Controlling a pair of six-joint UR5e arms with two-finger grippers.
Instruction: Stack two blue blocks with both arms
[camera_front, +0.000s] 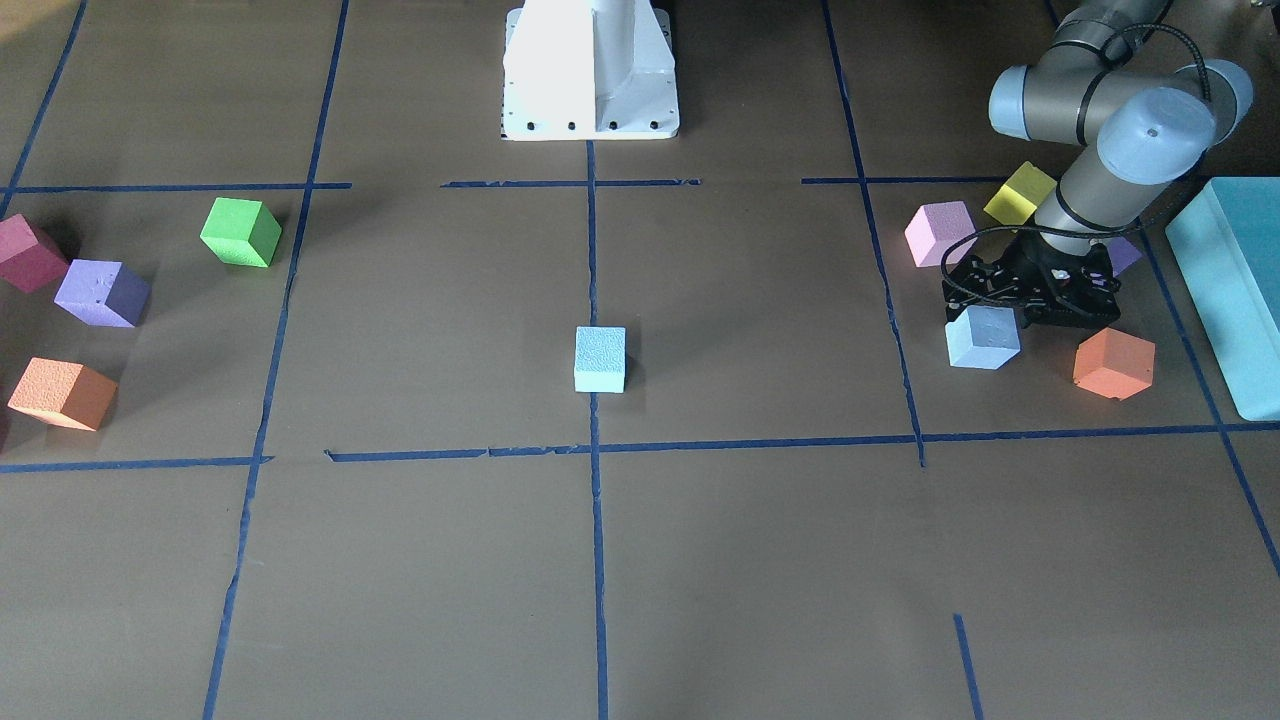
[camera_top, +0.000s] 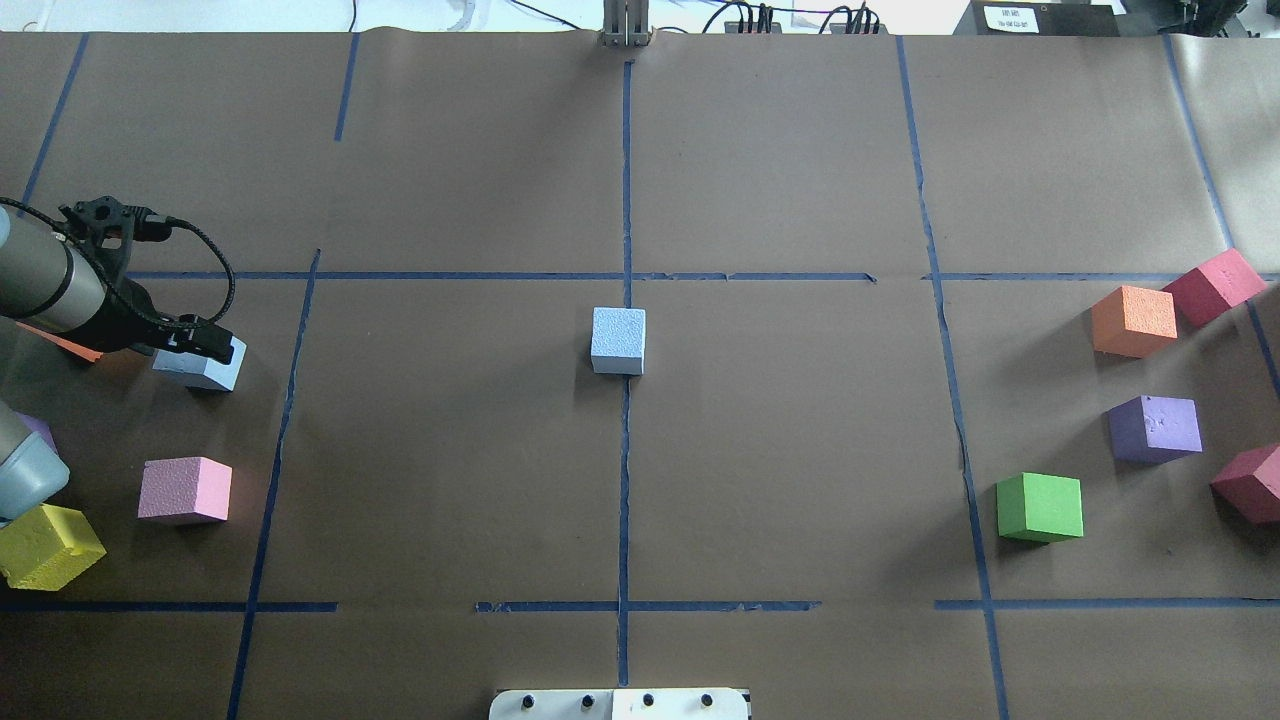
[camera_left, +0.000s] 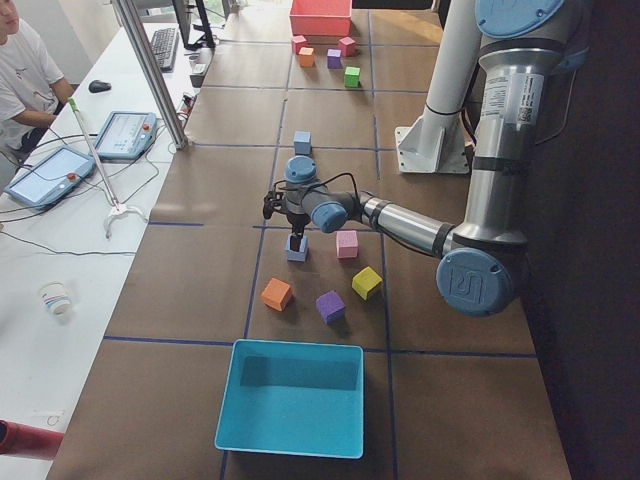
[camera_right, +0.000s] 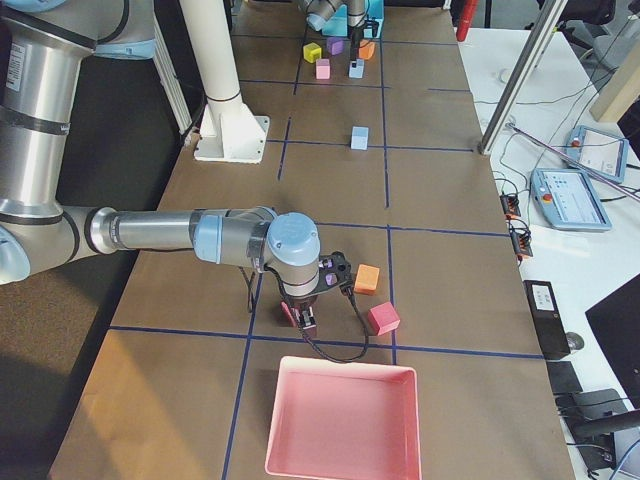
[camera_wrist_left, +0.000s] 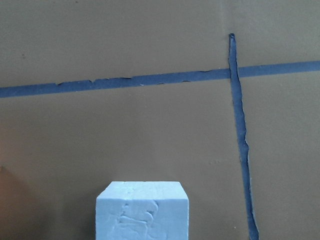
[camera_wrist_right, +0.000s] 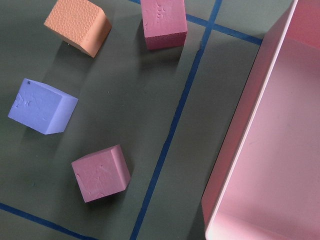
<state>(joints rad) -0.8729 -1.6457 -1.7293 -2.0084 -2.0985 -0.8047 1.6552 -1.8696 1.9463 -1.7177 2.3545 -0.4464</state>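
One sky-blue block (camera_top: 618, 340) sits alone at the table's centre on the blue tape line, and it also shows in the front view (camera_front: 600, 359). The second blue block (camera_top: 205, 368) rests on the table at my left. My left gripper (camera_top: 205, 350) is down at this block (camera_front: 983, 337), fingers at its top. It is open. The left wrist view shows that block (camera_wrist_left: 142, 212) at bottom centre and no fingers. My right gripper (camera_right: 305, 318) hovers high over coloured cubes by a pink tray. It is open.
Pink (camera_top: 185, 490), yellow (camera_top: 45, 545) and orange (camera_front: 1113, 363) cubes and a large teal box (camera_front: 1235, 290) surround the left gripper. Green (camera_top: 1040, 507), purple (camera_top: 1155, 428), orange (camera_top: 1133, 320) and red (camera_top: 1213, 285) cubes lie at the right. A pink tray (camera_right: 342, 420) stands beyond them.
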